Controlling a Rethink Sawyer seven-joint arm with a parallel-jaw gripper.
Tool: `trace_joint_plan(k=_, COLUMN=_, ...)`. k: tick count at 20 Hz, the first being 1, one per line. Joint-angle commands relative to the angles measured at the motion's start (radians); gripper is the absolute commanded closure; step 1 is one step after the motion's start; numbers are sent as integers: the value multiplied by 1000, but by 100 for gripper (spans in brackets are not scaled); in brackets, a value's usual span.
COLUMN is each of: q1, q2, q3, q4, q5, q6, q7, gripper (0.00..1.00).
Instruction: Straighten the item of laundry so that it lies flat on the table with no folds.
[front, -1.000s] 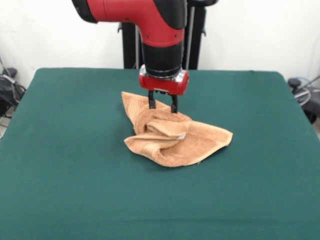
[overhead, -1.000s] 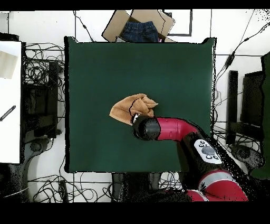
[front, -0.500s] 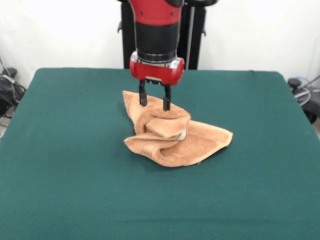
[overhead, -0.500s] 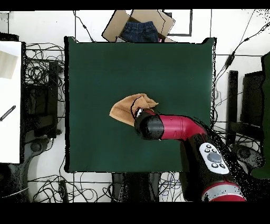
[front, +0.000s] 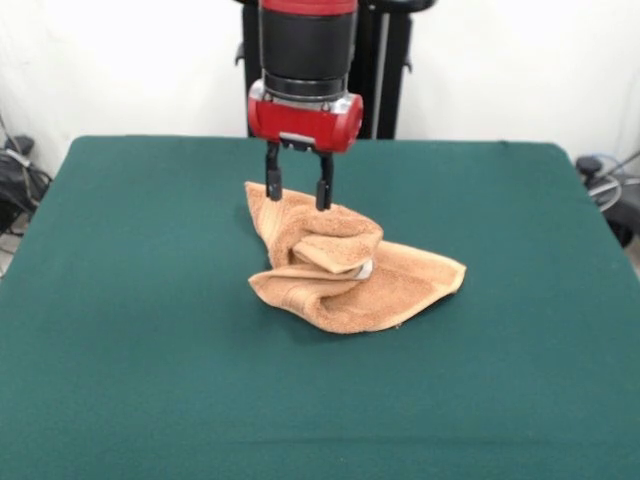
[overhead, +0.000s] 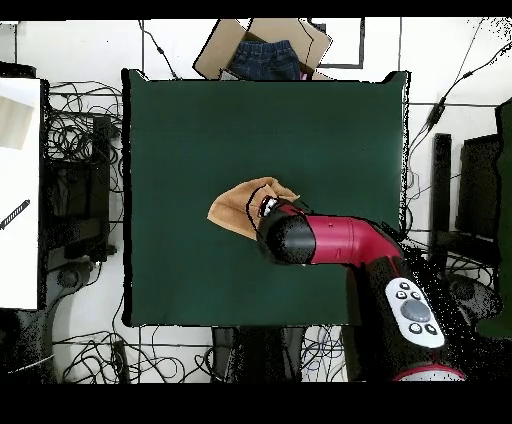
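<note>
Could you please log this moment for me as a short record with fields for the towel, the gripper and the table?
towel: crumpled near the table's middle, folded over itself, not flat
gripper: open, empty, fingers pointing down well above the towel's middle
contact: none visible between fingers and cloth
table: dark green top, towel far smaller than it
task state: folds not yet straightened

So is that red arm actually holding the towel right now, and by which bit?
No, nothing is held. The gripper hangs open well above the crumpled towel's middle.
</note>
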Motion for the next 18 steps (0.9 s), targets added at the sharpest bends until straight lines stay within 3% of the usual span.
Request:
trace_joint_plan(k=1, q1=-22, q2=41, q3=46, q4=82, q5=-33, q6=-37, q7=26, gripper=0)
trace_joint_plan(k=6, q1=-48, q2=141, q3=56, q4=48, q5=-45, q6=-96, q7=27, gripper=0)
trace_joint_plan(k=11, q1=-37, q2=176, q3=70, q4=-16, q5=-31, q6=-33, q7=-4, gripper=0)
trace_joint_plan(k=18, q1=-24, q2=212, q3=64, q4=-48, q5=-39, q6=-36, q7=-8, gripper=0)
